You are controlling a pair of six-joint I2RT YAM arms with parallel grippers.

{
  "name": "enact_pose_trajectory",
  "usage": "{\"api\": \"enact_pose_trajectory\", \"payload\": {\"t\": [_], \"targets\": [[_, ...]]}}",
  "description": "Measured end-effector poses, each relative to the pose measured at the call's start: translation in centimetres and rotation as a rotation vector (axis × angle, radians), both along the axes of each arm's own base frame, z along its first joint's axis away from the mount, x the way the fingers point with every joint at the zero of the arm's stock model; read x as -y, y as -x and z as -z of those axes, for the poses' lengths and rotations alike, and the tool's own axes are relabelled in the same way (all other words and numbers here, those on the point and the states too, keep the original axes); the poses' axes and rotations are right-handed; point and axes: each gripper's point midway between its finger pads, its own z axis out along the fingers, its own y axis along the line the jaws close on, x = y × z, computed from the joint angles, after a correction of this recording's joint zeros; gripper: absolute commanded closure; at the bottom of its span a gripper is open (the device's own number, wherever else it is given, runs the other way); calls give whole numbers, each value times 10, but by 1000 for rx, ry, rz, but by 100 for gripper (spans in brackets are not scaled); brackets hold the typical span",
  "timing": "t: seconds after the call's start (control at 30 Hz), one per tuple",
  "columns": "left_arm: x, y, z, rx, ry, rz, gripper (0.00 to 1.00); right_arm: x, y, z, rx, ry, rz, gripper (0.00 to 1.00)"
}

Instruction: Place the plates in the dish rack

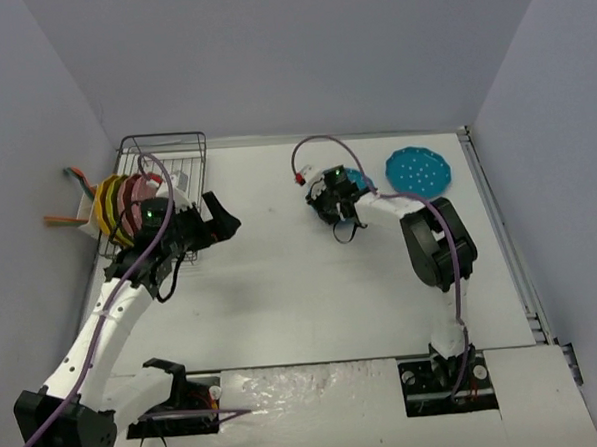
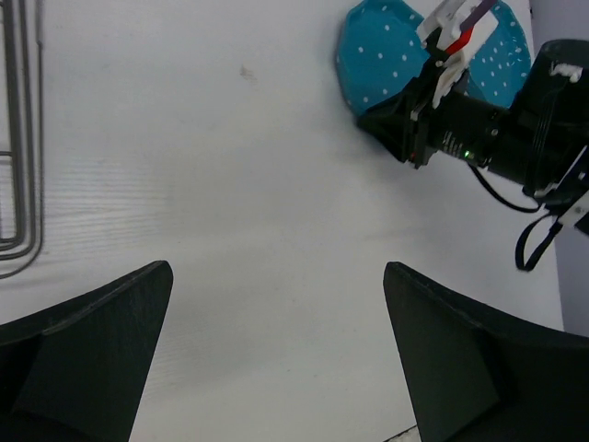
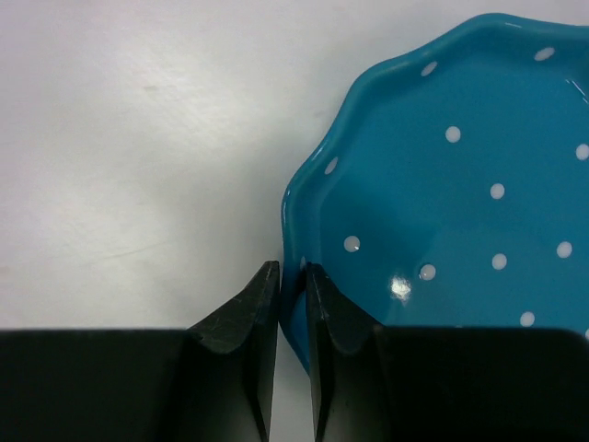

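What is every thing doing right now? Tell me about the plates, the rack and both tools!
Near teal plate: rim pinched, not in the rack yet.
Far teal plate: lying flat on the table, untouched.
Racked plates: standing on edge in the rack.
Dish rack: partly filled.
Right tool: shut on the near plate's rim.
Left tool: open, holding nothing.

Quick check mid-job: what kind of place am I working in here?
Most likely a robot test cell, not a real kitchen: a white table boxed in by plain grey walls, two arms mounted at its near edge, and a dish rack and dotted plates as props.
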Motion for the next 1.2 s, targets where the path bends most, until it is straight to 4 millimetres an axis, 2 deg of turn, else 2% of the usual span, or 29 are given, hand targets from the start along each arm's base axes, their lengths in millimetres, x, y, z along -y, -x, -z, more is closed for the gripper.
{"api": "enact_pose_trajectory", "payload": {"t": [0.23,0.33,0.47,0.57,0.7,0.87,1.0,1.2], "targets": [[42,15,58,-189,67,-11,3,-65,95,0,-57,-25,-76,100],[50,14,73,-251,79,-48,3,-88,132,-1,-84,-84,-92,100],[51,8,86,-305,102,-113,3,-99,181,-3,-139,-139,-98,100],[50,6,94,-331,117,-154,3,-103,204,-9,-154,-175,-75,100],[52,1,97,-342,139,-185,3,-108,215,-28,-148,-253,-41,100],[55,-3,96,-338,172,-203,3,-109,212,-56,-111,-339,-7,100],[62,-7,95,-341,211,-192,3,-110,209,-69,-89,-377,-1,100],[83,-6,116,-424,243,-148,7,-109,210,-81,-61,-419,-7,100]]}}
